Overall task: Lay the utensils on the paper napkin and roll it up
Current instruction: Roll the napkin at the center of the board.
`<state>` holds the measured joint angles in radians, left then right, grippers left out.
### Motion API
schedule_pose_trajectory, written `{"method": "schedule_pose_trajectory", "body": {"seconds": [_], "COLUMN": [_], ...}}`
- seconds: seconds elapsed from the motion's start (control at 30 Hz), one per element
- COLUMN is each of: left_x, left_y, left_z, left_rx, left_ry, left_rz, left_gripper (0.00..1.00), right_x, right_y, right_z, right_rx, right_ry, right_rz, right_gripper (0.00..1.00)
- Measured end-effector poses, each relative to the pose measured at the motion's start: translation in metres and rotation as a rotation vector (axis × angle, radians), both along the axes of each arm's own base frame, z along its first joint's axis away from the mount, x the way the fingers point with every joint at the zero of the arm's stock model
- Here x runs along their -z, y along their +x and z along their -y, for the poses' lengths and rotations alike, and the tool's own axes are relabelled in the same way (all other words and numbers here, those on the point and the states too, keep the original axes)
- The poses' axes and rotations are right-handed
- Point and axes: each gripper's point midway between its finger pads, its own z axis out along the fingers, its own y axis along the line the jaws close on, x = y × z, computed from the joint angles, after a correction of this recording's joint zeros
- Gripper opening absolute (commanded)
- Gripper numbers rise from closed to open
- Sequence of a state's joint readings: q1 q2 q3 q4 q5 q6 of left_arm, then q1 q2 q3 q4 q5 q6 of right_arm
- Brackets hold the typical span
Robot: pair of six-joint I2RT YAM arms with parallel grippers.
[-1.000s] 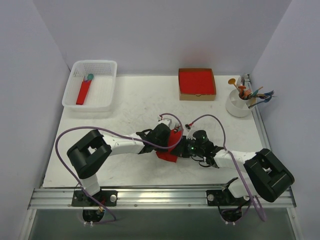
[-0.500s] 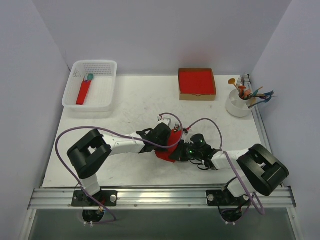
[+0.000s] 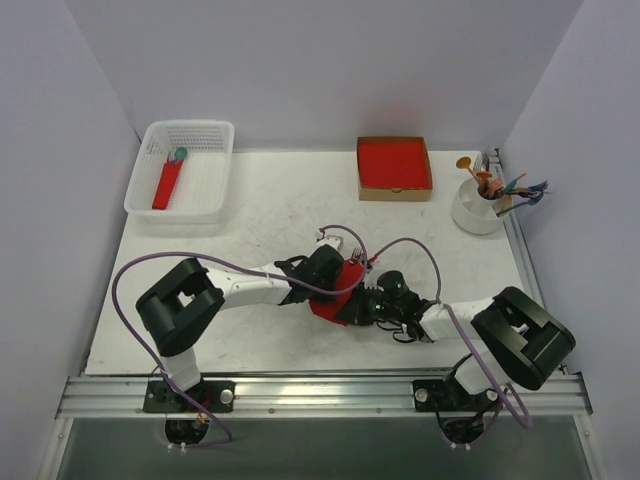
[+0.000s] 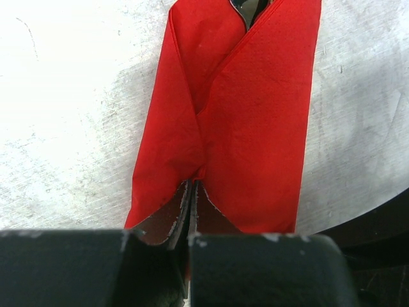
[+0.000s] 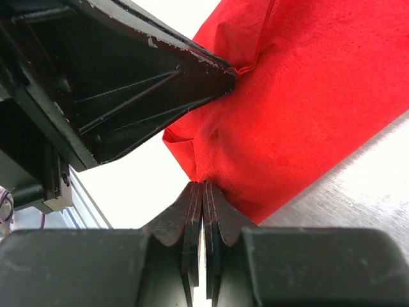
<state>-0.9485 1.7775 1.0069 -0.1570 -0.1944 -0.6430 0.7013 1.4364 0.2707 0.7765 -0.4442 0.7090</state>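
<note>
**A:** Top view, items?
**B:** Surface (image 3: 270,210), white. Paper napkin (image 3: 330,308), red and folded, near the centre, between the two arm tips. Left fingers (image 3: 345,280) at its far-left side, right fingers (image 3: 358,305) at its right side. Far left: white basket (image 3: 180,213) holding a red roll (image 3: 167,185) with a teal spoon head. Far centre: cardboard box (image 3: 394,194) of red sheets. Far right: white cup (image 3: 475,218) with coloured cutlery (image 3: 495,185).

**A:** Left wrist view?
**B:** Left fingers (image 4: 192,204) pressed together, pinching the edge of the napkin's overlapping flap. Paper napkin (image 4: 249,115) folded lengthwise into two overlapping flaps, lying on the surface (image 4: 64,96). Utensil (image 4: 248,7): a dark sliver in the opening at the far end. Which piece it is, I cannot tell.

**A:** Right wrist view?
**B:** Right fingers (image 5: 197,198) pressed together, the tips nipping the napkin's lower corner. Paper napkin (image 5: 307,96) fills the upper right. The left arm's black finger housing (image 5: 128,83) is at the upper left, its tip touching the napkin.
</note>
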Motion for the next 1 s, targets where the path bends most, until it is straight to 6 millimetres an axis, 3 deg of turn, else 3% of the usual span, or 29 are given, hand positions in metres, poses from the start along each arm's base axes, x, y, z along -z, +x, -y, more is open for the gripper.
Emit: {"method": "schedule_pose_trajectory", "body": {"seconds": [0.2, 0.37, 0.47, 0.63, 0.77, 1.0], "left_x": [0.0, 0.0, 0.0, 0.0, 0.0, 0.0], "left_y": [0.0, 0.001, 0.001, 0.001, 0.002, 0.004], "left_z": [0.0, -0.001, -0.001, -0.001, -0.001, -0.002], "left_rx": [-0.002, -0.003, -0.004, -0.004, -0.005, -0.014], "left_ry": [0.006, 0.007, 0.007, 0.009, 0.017, 0.027], "left_rz": [-0.001, 0.001, 0.001, 0.002, -0.001, -0.005], "left_gripper": [0.02, 0.02, 0.02, 0.03, 0.02, 0.02], "right_x": [-0.007, -0.031, -0.042, -0.044, -0.042, -0.034], "right_y": [0.005, 0.025, 0.036, 0.054, 0.064, 0.065], "right_z": [0.001, 0.005, 0.011, 0.025, 0.026, 0.009], "right_rx": [0.02, 0.088, 0.136, 0.204, 0.219, 0.172], "right_ry": [-0.016, -0.014, -0.007, 0.014, 0.07, 0.161], "right_rz": [0.001, 0.052, 0.086, 0.085, 0.078, 0.042], "right_gripper": [0.14, 0.17, 0.11, 0.0, 0.0, 0.0]}}
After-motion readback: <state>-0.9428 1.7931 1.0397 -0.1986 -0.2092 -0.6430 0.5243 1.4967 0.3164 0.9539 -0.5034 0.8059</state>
